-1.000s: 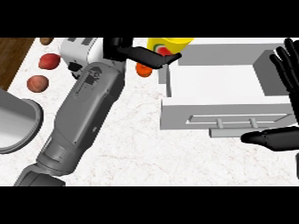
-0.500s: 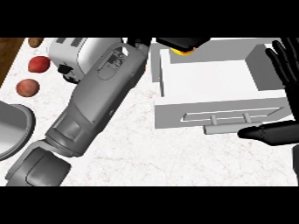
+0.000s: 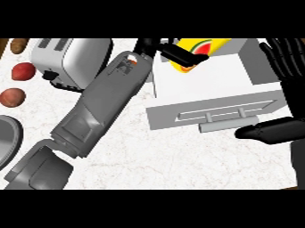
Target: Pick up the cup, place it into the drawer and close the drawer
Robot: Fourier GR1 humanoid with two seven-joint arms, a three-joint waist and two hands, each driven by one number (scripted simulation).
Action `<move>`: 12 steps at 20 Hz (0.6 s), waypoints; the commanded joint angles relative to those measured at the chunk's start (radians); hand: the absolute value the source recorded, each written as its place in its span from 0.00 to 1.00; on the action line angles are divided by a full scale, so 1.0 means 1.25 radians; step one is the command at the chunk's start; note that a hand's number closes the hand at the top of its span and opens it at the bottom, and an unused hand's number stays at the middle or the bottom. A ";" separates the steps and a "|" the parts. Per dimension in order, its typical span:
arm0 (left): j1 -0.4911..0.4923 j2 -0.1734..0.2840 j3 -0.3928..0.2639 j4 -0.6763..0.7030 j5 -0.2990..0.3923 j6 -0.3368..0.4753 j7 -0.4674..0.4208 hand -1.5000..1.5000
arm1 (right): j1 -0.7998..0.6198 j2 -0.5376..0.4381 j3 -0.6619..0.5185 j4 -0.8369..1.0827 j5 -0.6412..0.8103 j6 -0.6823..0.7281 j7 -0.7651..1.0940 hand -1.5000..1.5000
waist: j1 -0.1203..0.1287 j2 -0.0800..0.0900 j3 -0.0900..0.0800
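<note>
- Our left hand (image 3: 171, 51) curls round the yellow cup (image 3: 196, 50) and holds it tipped over the far part of the open drawer (image 3: 208, 84), so it can go down inside.
- Our right hand (image 3: 293, 84) rests at the drawer's right side, fingers straight, thumb near the drawer handle (image 3: 216, 116), placed to push the drawer shut.
- Left of the drawer stand a toaster (image 3: 69, 60) and two red fruits (image 3: 23, 71).

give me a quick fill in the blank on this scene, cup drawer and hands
1. The left hand holds the yellow ____ over the drawer.
2. The drawer is ____, its inside showing.
3. The toaster stands on the ____ side of the drawer.
4. The right hand rests with its fingers ____.

Missing words: cup; open; left; straight
</note>
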 commanded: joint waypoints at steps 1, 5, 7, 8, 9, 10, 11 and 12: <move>-0.003 0.000 -0.050 0.016 0.031 -0.019 0.030 1.00 | -0.004 0.020 0.019 0.006 0.011 -0.007 -0.013 0.00 | -0.027 0.003 0.000; 0.057 0.000 -0.079 0.003 0.053 -0.019 -0.030 0.00 | -0.032 0.029 0.043 0.018 0.005 0.006 -0.012 0.00 | -0.047 0.014 -0.001; 0.054 0.000 -0.058 -0.017 0.095 -0.002 -0.040 0.00 | -0.025 0.014 0.045 0.000 -0.024 0.041 -0.006 0.00 | -0.061 0.010 -0.001; 0.046 0.000 -0.051 -0.021 0.107 -0.019 -0.049 0.00 | -0.035 0.025 0.048 0.028 -0.054 0.060 -0.015 0.00 | -0.054 0.016 0.000; 0.067 0.000 -0.046 -0.027 0.124 -0.006 -0.065 0.00 | -0.048 0.025 0.067 0.004 -0.084 0.090 0.002 0.00 | -0.064 0.014 -0.001; 0.075 0.000 -0.036 -0.041 0.146 -0.009 -0.085 0.00 | -0.056 0.018 0.069 0.012 -0.109 0.111 0.022 0.00 | -0.063 0.014 -0.002; 0.079 0.000 -0.040 -0.043 0.152 -0.017 -0.103 0.00 | -0.057 0.026 0.091 0.005 -0.115 0.125 0.020 1.00 | -0.068 0.016 -0.002; 0.058 0.000 -0.025 -0.051 0.168 -0.019 -0.109 0.00 | -0.056 0.008 0.100 0.004 -0.131 0.165 0.012 1.00 | -0.062 0.015 -0.002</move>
